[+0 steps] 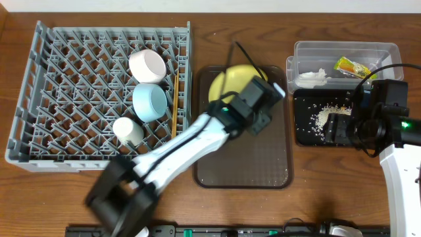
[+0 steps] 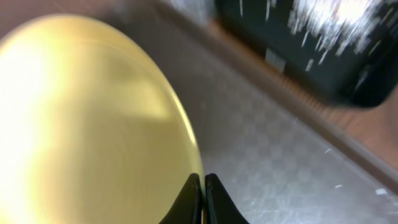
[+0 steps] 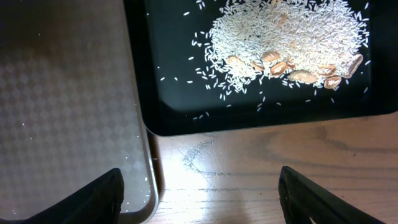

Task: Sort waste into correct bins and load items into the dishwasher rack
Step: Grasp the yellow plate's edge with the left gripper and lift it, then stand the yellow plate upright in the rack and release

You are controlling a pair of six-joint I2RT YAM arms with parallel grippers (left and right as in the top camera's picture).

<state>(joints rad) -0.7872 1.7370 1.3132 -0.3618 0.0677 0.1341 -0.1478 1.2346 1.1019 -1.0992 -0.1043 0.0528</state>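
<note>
The round yellow plate (image 1: 228,81) is held above the dark brown serving tray (image 1: 263,164). My left gripper (image 2: 203,186) is shut on the plate's (image 2: 81,124) right rim. Inside the grey dishwasher rack (image 1: 66,99) are a white bowl (image 1: 147,66), a light blue bowl (image 1: 150,101), a small white cup (image 1: 127,130) and wooden chopsticks (image 1: 175,99). The black tray (image 1: 309,135) holds rice scraps (image 3: 286,37). A wrapper (image 1: 352,66) and a white tissue (image 1: 312,78) lie in the clear tub (image 1: 302,52). My right gripper (image 3: 199,196) hangs open over the table at the black tray's (image 3: 168,93) near corner.
The brown tray's edge (image 3: 62,93) runs close beside the black tray, with a narrow strip of wooden table between them. The rack fills the table's left side, and my left arm reaches across from the front to the plate.
</note>
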